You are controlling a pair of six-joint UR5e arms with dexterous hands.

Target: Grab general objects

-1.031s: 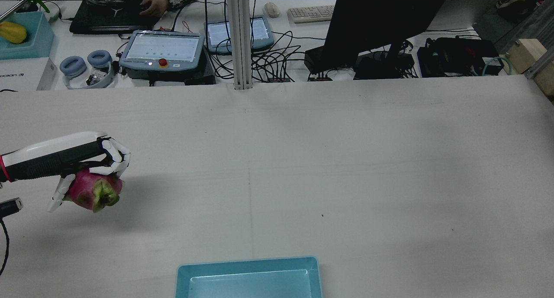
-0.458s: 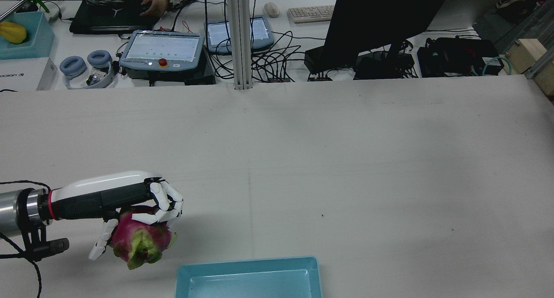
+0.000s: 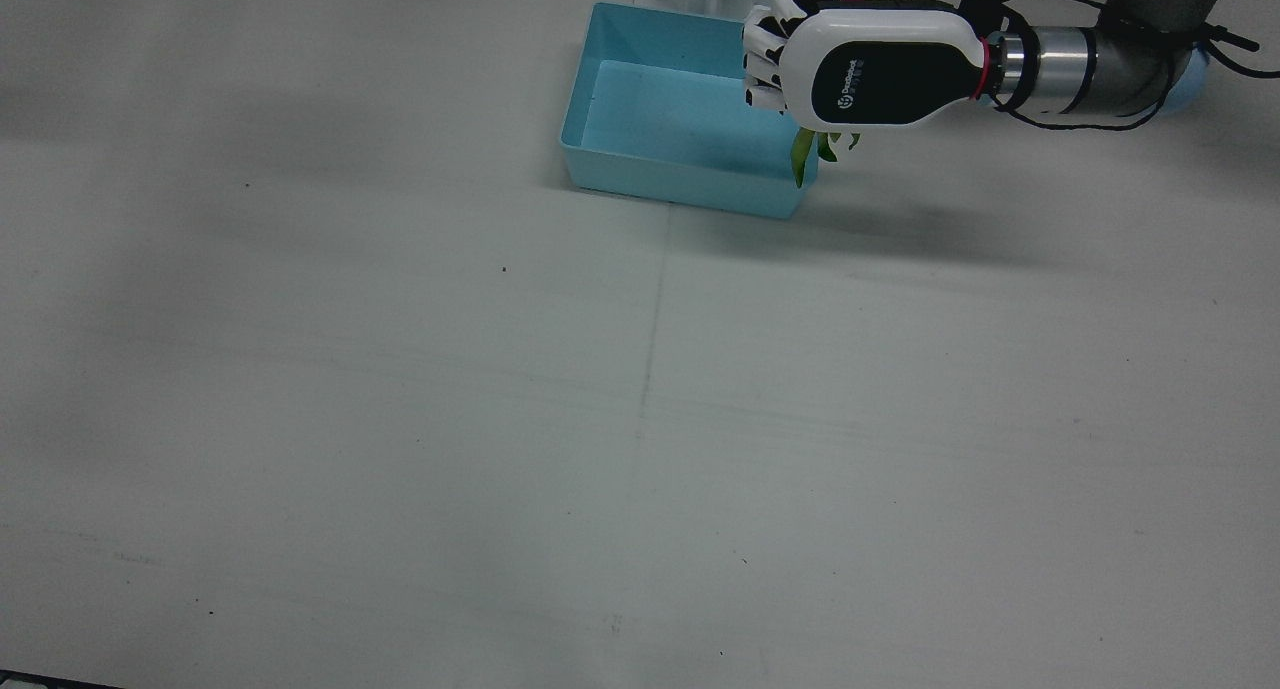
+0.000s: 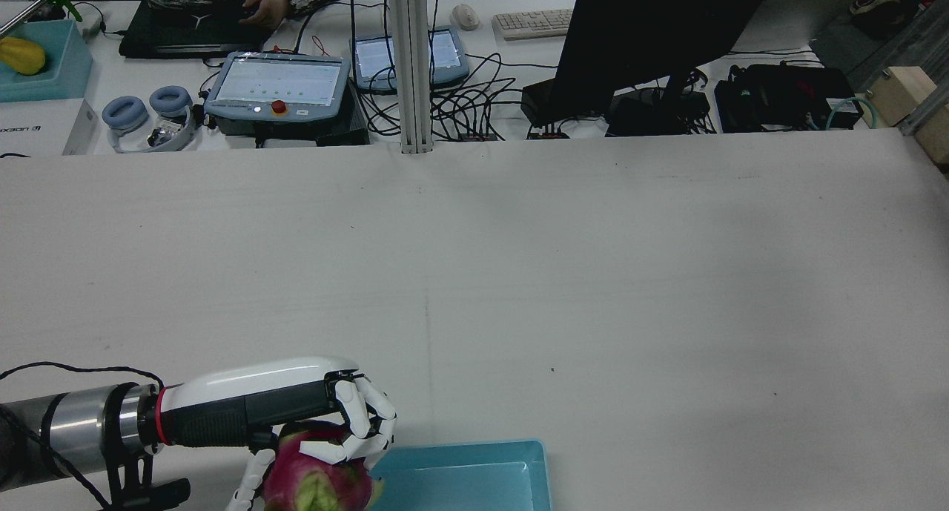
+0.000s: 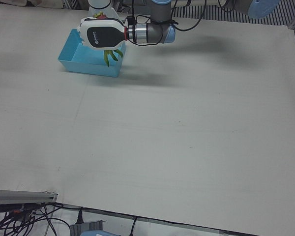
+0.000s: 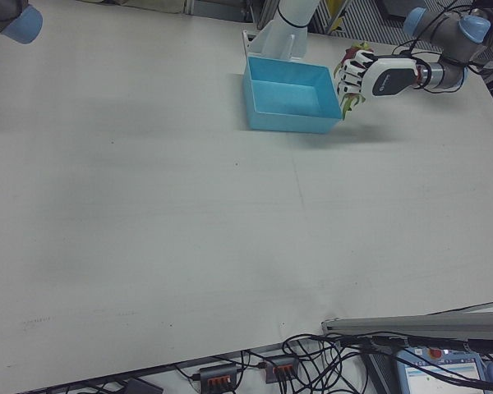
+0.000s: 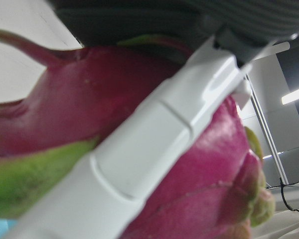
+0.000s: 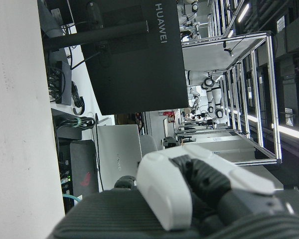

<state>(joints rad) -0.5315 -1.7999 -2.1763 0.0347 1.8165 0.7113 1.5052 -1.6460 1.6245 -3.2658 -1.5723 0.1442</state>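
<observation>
Dragon fruit (image 4: 317,483), mostly hidden beneath the clasping left hand (image 4: 296,411), hangs at the blue bin's (image 4: 474,455) edge.

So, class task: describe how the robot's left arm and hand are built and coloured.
The left hand has a glossy white shell with a black panel bearing a small white logo, and white segmented fingers. A red ring joins it to a silver metal wrist, with black cables looping alongside.

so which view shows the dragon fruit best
The left hand view: the dragon fruit fills it, pink skin and green scales crossed by a finger. The rear view cuts it off at the bottom edge. The front views show only green tips and a bit of pink-red skin around the left hand, by the bin.
</observation>
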